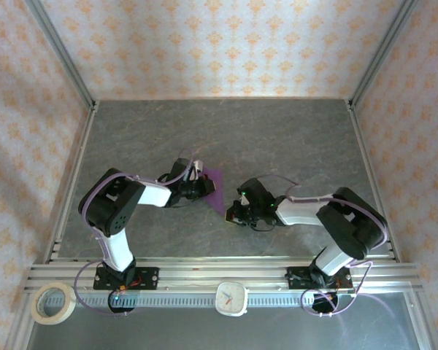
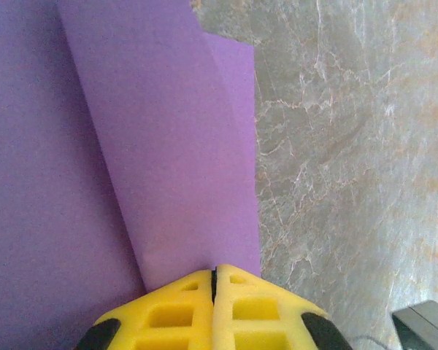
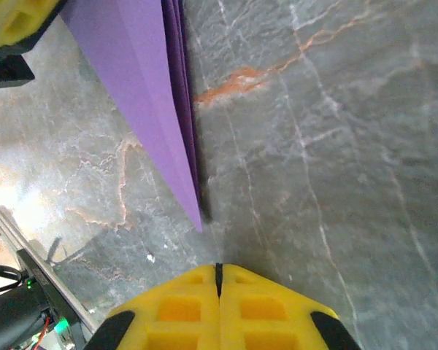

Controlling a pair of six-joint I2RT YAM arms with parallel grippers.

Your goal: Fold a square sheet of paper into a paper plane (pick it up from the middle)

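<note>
The purple sheet of paper [image 1: 217, 194] lies on the grey table, folded into layered flaps that taper to a sharp tip, much like a paper plane. In the left wrist view the paper [image 2: 168, 146] shows a long diagonal crease. My left gripper [image 2: 214, 271] is shut, with its tips pinching the paper's near edge. From above, the left gripper [image 1: 203, 187] sits at the paper's left side. My right gripper [image 3: 219, 268] is shut and empty, just short of the paper's pointed tip [image 3: 199, 224]. Seen from overhead, the right gripper [image 1: 232, 213] is at the paper's lower right.
The marbled grey table [image 1: 277, 138] stretches out behind the arms, walled by patterned panels and metal posts. On the near ledge below an aluminium rail [image 1: 219, 273] lie a roll of tape [image 1: 53, 302] and a small white clock [image 1: 231, 297].
</note>
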